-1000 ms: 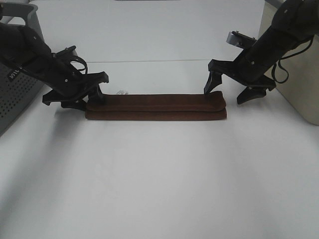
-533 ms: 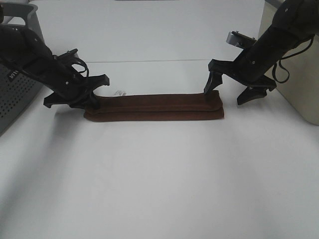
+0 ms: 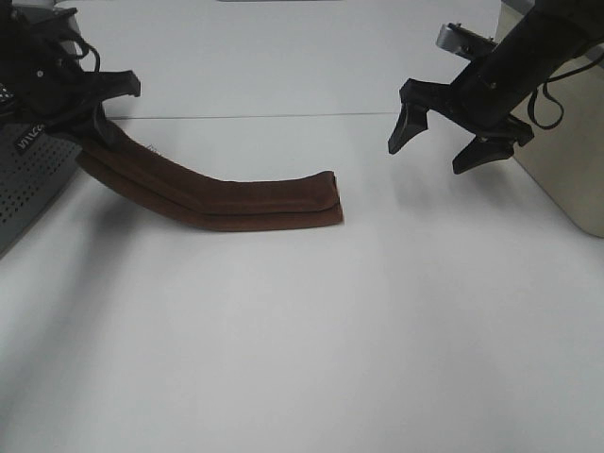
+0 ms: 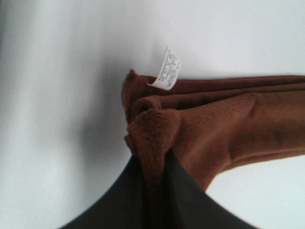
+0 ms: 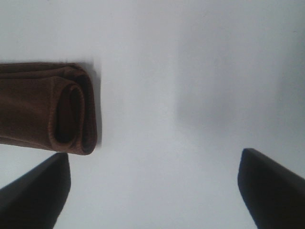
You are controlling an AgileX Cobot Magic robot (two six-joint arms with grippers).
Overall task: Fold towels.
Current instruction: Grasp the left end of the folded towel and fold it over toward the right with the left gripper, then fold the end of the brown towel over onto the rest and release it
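The dark reddish-brown towel (image 3: pixel 236 196) is folded into a long narrow strip. My left gripper (image 3: pixel 94 127) is shut on its left end and holds that end lifted off the table; the right end (image 3: pixel 326 203) rests on the white table. In the left wrist view the fuzzy towel end (image 4: pixel 157 133) is pinched between my fingers, with its white tag (image 4: pixel 167 69) hanging beside it. My right gripper (image 3: pixel 448 146) is open and empty, raised above the table to the right of the towel. The right wrist view shows the towel's free end (image 5: pixel 52 114) beside one fingertip.
A grey perforated bin (image 3: pixel 28 175) stands at the left edge behind my left arm. A beige box (image 3: pixel 566 179) stands at the right edge by my right arm. The white table (image 3: pixel 302 340) stretches toward the front.
My left gripper closed on the towel's left end and lifted it up and to the left, dragging the strip leftward. My right gripper rose slightly, staying open.
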